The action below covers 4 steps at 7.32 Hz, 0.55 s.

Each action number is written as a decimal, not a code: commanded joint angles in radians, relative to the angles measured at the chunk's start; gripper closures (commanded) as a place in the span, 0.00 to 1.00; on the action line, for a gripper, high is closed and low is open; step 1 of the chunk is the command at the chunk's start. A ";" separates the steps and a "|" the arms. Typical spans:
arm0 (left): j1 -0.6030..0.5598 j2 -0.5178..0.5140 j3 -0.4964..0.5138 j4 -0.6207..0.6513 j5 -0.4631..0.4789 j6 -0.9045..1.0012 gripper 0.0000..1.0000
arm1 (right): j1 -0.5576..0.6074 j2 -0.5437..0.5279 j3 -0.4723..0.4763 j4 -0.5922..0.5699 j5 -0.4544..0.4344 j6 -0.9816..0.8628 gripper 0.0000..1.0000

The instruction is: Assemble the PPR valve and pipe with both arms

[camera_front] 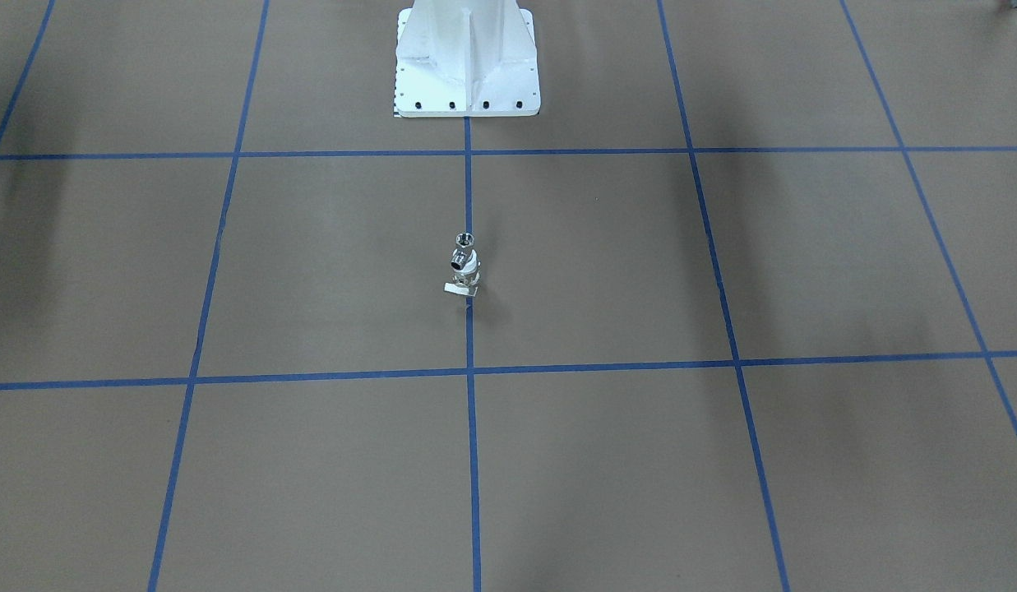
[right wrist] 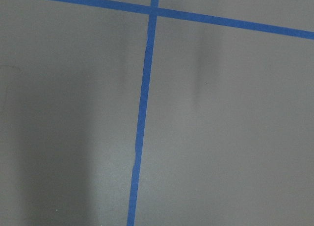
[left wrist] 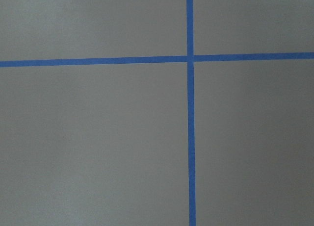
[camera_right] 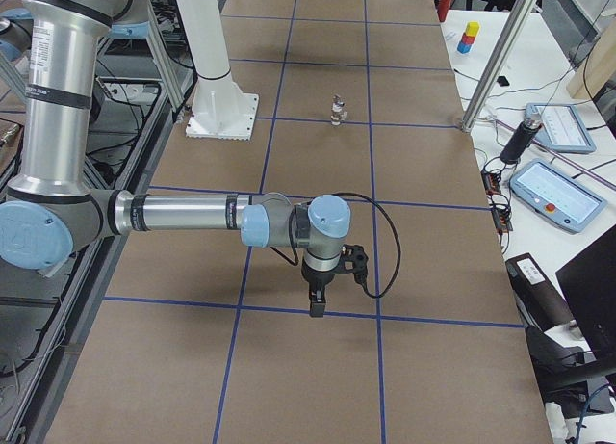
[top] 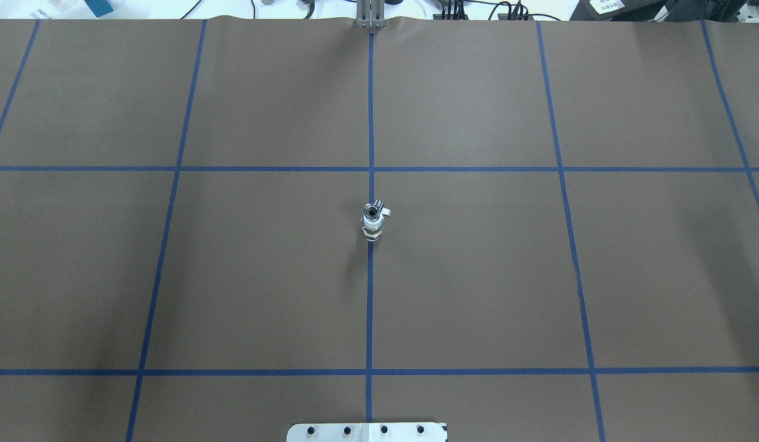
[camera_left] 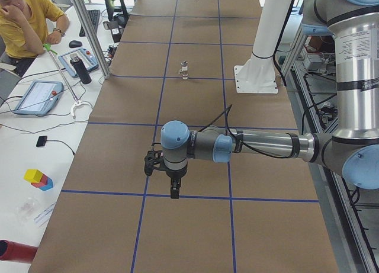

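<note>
The PPR valve (camera_front: 465, 284) stands upright on the centre tape line, its flat tab handle sticking out sideways. The silver pipe (camera_front: 464, 247) sits on top of it, joined to it. In the overhead view the valve (top: 372, 231) and pipe (top: 371, 212) show as one small piece. No gripper touches them. My left gripper (camera_left: 175, 193) shows only in the exterior left view, pointing down above the table, far from the piece (camera_left: 185, 70). My right gripper (camera_right: 316, 307) shows in the exterior right view and just at the top edge of the exterior left view, likewise far from it (camera_right: 337, 109). I cannot tell whether either is open or shut.
The white pedestal base (camera_front: 467, 74) stands behind the piece. The table is brown paper with a blue tape grid (top: 370, 307). Both wrist views show only paper and tape. A seated operator (camera_left: 23, 24), tablets and a dark bottle (camera_left: 82, 68) are on the side bench.
</note>
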 commanded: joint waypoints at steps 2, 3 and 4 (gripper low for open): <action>0.000 0.009 0.000 0.000 0.002 0.000 0.00 | 0.000 0.000 -0.002 0.000 0.000 0.000 0.00; 0.000 0.010 0.000 -0.001 0.002 0.000 0.00 | 0.000 0.000 -0.002 0.000 0.000 0.000 0.00; 0.000 0.010 0.000 0.000 0.002 0.000 0.00 | 0.000 0.000 -0.004 0.000 0.002 0.000 0.00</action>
